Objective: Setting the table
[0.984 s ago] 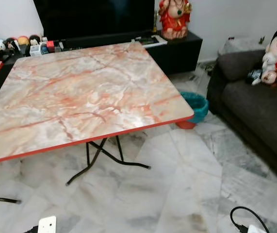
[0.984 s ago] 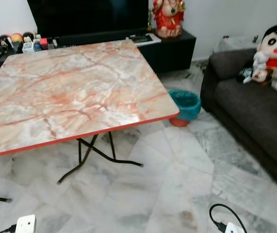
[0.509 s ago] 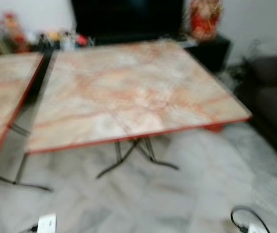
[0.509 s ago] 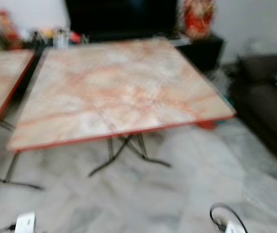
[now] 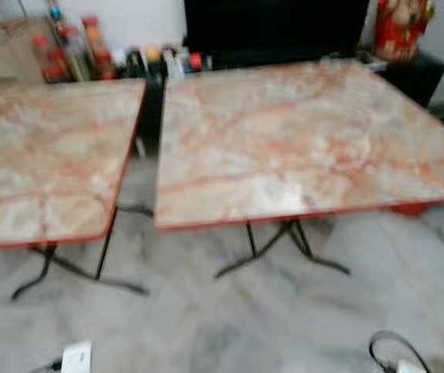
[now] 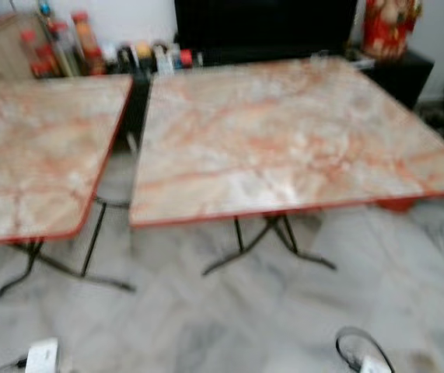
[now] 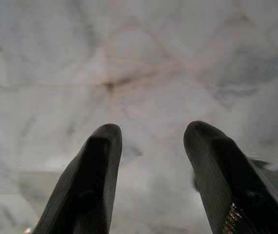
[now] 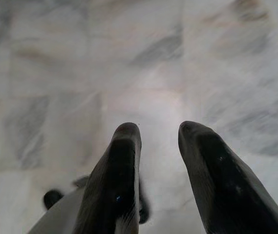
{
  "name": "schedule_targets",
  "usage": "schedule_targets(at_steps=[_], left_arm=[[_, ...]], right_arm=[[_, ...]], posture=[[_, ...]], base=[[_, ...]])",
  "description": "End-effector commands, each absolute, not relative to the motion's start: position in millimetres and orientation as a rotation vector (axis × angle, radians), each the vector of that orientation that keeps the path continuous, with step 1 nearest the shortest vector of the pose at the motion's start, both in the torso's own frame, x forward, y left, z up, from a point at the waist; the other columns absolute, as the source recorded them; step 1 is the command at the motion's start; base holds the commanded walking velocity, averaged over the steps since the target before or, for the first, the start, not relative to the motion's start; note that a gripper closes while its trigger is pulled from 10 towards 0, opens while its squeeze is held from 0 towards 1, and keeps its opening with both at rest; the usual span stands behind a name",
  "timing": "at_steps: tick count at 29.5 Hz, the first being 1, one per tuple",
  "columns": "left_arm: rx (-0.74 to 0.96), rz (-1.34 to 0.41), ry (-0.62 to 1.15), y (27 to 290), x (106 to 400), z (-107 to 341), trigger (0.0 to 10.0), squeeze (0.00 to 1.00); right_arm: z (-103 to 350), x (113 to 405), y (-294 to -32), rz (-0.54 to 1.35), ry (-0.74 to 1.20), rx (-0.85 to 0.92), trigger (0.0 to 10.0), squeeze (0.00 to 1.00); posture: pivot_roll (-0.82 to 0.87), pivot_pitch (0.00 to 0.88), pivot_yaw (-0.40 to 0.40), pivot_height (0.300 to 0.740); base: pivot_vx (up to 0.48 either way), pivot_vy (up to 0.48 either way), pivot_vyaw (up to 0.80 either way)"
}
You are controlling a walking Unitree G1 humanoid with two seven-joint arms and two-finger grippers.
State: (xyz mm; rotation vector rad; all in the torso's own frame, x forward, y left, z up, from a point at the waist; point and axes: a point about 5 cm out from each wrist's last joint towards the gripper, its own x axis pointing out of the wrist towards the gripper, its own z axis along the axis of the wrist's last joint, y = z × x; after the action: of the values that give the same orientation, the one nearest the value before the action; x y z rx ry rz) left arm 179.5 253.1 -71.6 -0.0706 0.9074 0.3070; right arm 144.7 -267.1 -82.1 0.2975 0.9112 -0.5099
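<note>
**Two bare marble tables, both arms hanging over the floor**

The floor (image 5: 284,326) of pale grey-veined marble tiles spreads across the near part of the head views, which are somewhat blurred. On it stand two folding tables with pink-and-cream marble tops and red edges. The right table (image 5: 307,132) is the larger in view and lies straight ahead; its black crossed legs (image 5: 280,249) rest on the tiles beneath its near edge. The left table (image 5: 43,155) stands just beside it, a narrow gap between the two tops. Nothing can be made out lying on either top.

Behind the right table a dark TV (image 5: 276,23) stands on a low black cabinet (image 5: 416,74), with a red figure (image 5: 396,27) at its right end. Behind the gap and the left table is a row of bottles (image 5: 74,50) and small jars against the wall.

On the floor near the bottom of the head views lie a white plug (image 5: 75,359) on the left and a black cable (image 5: 389,350) looped on the right.

The left gripper (image 7: 151,134) hangs over bare tiles, its fingers apart and holding nothing. The right gripper (image 8: 158,131) likewise points down at the tiles, fingers parted with a narrower gap and nothing between them.
</note>
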Motion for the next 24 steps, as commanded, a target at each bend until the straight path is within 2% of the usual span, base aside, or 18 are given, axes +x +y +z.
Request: schedule_targets(at_steps=[1,14,24], left_arm=[[-0.070,0.308,0.923,252.5,175.8,-73.7,10.0,0.00],[-0.059,0.298,0.924,253.6,173.3,-74.3,10.0,0.00],[-0.056,0.296,0.923,254.6,172.5,-74.3,10.0,0.00]], right_arm=[[-83.0,138.6,-271.5,-0.531,0.923,0.298,10.0,0.00],[-84.3,136.0,-269.8,-0.534,0.917,0.310,10.0,0.00],[-84.6,135.4,-269.1,-0.531,0.914,0.315,10.0,0.00]], posture=[[-0.03,0.059,0.055,0.740],[-0.03,0.020,0.062,0.740],[-0.03,0.030,0.065,0.740]], base=[[0.000,0.480,0.00],[0.000,0.480,0.00],[0.000,0.480,0.00]])
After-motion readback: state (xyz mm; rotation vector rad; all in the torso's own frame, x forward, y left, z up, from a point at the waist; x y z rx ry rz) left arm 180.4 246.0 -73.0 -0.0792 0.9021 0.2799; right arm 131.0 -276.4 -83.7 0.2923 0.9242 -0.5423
